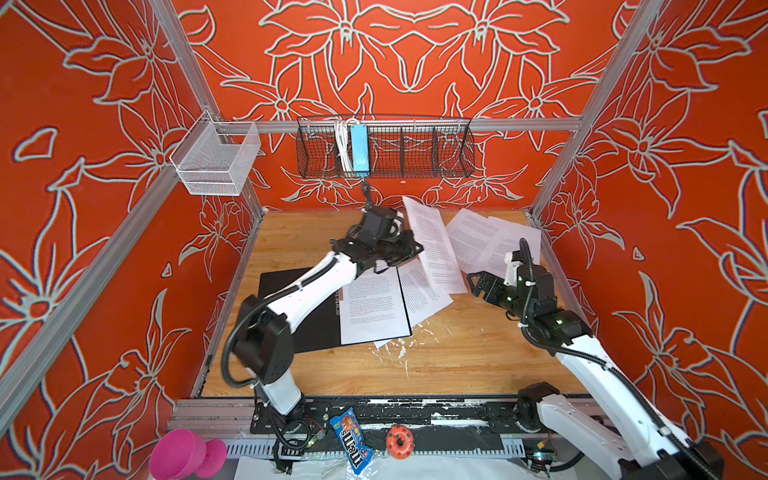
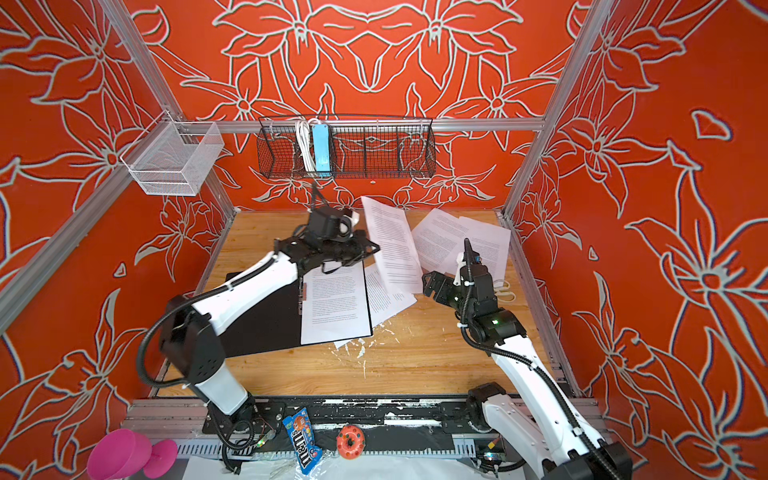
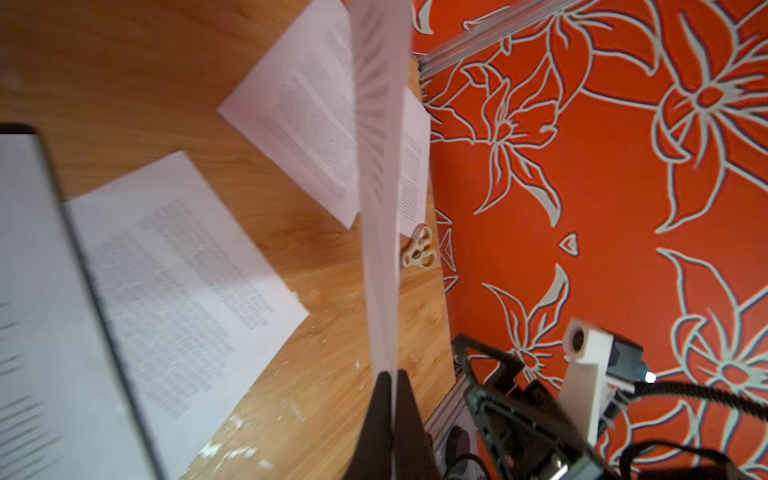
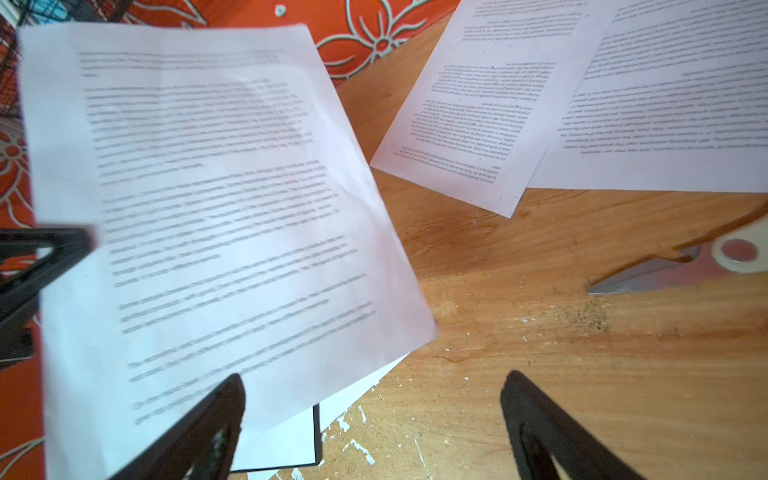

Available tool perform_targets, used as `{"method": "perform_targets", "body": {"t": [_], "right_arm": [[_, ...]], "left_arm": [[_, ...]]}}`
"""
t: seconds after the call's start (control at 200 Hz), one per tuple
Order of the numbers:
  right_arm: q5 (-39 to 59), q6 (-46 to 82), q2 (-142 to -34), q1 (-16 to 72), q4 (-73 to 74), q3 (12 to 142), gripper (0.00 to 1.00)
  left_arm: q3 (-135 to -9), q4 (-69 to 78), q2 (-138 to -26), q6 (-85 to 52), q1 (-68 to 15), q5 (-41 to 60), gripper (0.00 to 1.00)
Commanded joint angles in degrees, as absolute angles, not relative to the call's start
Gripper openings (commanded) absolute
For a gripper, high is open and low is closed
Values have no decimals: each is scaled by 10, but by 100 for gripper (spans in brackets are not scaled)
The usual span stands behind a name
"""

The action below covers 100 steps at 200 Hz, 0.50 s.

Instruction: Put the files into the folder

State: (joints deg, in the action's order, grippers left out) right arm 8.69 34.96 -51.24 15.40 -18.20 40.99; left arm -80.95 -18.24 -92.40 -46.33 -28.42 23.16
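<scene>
Left wrist view: the left gripper (image 3: 392, 378) is clamping shut on one white printed paper sheet (image 3: 380, 187), holding it edge-on above the wooden table (image 3: 124, 62). In both top views the right gripper (image 1: 473, 284) is standing wide open, gripping nothing, just beside this sheet's lower corner. The thin black-lined folder (image 1: 320, 332) is lying open on the table's left, a second printed sheet (image 1: 372, 303) resting inside it.
</scene>
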Motion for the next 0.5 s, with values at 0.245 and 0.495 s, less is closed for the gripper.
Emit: {"method": "perform_targets", "body": {"t": [0.245, 0.495], "right_arm": [[122, 292, -638, 271, -101, 472, 98], [176, 306, -811, 342, -53, 588, 96]], "left_arm": [[-598, -468, -719, -312, -27, 255, 0], [-590, -529, -761, -255, 35, 128, 0]]}}
